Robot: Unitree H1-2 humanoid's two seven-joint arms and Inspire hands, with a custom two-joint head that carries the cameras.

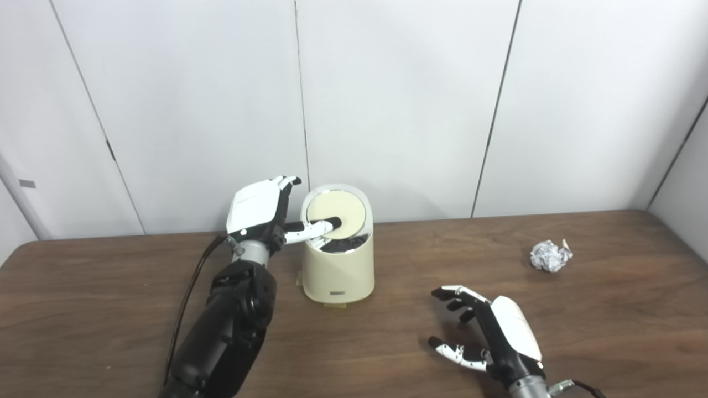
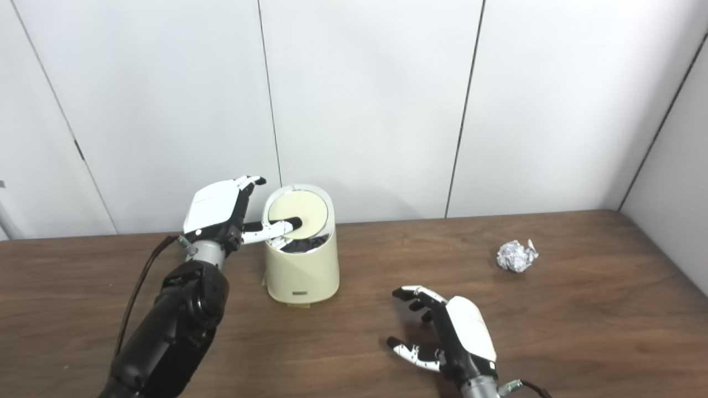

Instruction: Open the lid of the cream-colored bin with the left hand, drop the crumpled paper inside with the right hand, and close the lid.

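White panels behind, brown table. Centre-left: left hand spread, one finger pressing tilted lid of bin, partly open. Lower right: right hand open, empty. Far right: paper unpicked; drop and closing remain.

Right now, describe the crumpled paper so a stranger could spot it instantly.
On the brown wooden table, look to the far right side, beyond the open right hand. The crumpled paper lies there alone: a small silvery-white wad, well apart from the cream-colored bin.
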